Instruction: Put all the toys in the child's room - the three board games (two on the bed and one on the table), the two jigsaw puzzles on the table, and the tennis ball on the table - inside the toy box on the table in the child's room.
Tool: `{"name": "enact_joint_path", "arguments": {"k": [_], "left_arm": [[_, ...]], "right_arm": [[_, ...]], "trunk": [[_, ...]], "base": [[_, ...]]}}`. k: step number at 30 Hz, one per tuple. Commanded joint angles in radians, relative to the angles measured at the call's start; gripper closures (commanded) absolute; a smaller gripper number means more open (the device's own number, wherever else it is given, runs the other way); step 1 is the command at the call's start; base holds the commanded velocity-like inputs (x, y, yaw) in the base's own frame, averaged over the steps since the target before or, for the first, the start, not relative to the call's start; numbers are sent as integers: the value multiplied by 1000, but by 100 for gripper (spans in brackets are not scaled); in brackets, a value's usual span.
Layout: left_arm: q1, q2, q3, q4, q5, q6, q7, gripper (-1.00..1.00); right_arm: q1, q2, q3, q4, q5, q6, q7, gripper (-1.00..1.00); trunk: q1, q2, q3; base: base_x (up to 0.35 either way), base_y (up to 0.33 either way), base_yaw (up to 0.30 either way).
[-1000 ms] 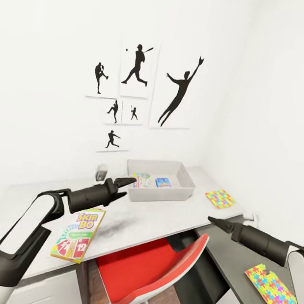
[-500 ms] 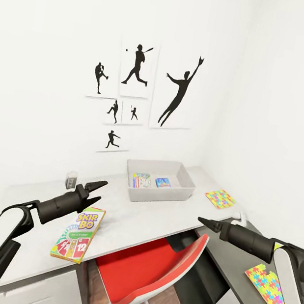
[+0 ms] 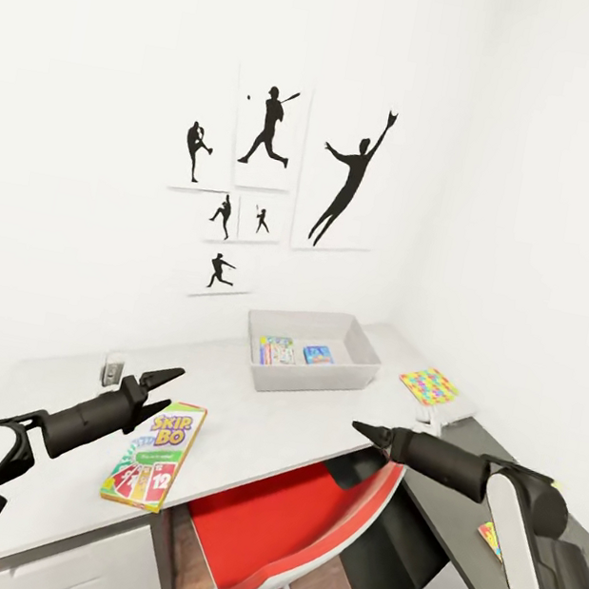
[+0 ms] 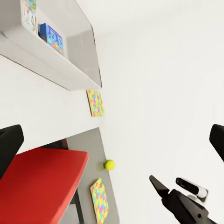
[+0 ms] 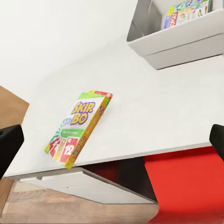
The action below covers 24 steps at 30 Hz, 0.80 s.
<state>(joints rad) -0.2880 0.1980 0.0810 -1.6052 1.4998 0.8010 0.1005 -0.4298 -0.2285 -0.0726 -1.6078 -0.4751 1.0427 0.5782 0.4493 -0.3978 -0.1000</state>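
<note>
Green-yellow-red SKIP-BO box [image 3: 153, 454] beside the black left gripper [image 3: 159, 389]; pale grey toy box [image 3: 312, 353]; red chair [image 3: 293, 521].

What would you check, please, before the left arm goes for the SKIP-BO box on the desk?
1. Left gripper open and empty: ok, its fingers are spread.
2. SKIP-BO box reachable: ok, it lies flat near the desk's front edge, just beside that gripper.
3. Gripper already over the box: not ok, it sits off the box's far left corner.
4. Room in the toy box: ok, two games stand at its left and bare floor shows on the right.
5. Right gripper out of the way: ok, it hovers above the red chair, apart from the box.
6. Right gripper's state: open and empty.
</note>
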Motion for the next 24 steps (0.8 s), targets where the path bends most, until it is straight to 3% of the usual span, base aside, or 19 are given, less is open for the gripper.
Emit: {"name": "enact_joint_path", "arguments": {"k": [1, 7, 9, 16, 24], "left_arm": [[-1, 0, 1, -1, 11, 4, 10, -100], [22, 4, 10, -1, -7, 3, 9, -100], [32, 4, 15, -1, -29, 3, 8, -100], [43, 3, 20, -1, -66, 2, 7, -100], [57, -1, 21, 0, -91, 2, 7, -100]], "right_arm": [[-1, 0, -1, 0, 7, 4, 8, -100], [-2, 15, 52, 1, 8, 4, -25, -100], [-2, 21, 69, 3, 8, 4, -44, -100], [-3, 44, 87, 13, 8, 4, -103, -100], [-4, 95, 98, 77, 8, 4, -176, -100]], "trunk": [[1, -2, -2], [1, -2, -2], [1, -2, -2], [1, -2, -2], [1, -2, -2]], "base": [[48, 133, 0], [73, 193, 0], [88, 231, 0], [96, 250, 0], [61, 160, 0]]}}
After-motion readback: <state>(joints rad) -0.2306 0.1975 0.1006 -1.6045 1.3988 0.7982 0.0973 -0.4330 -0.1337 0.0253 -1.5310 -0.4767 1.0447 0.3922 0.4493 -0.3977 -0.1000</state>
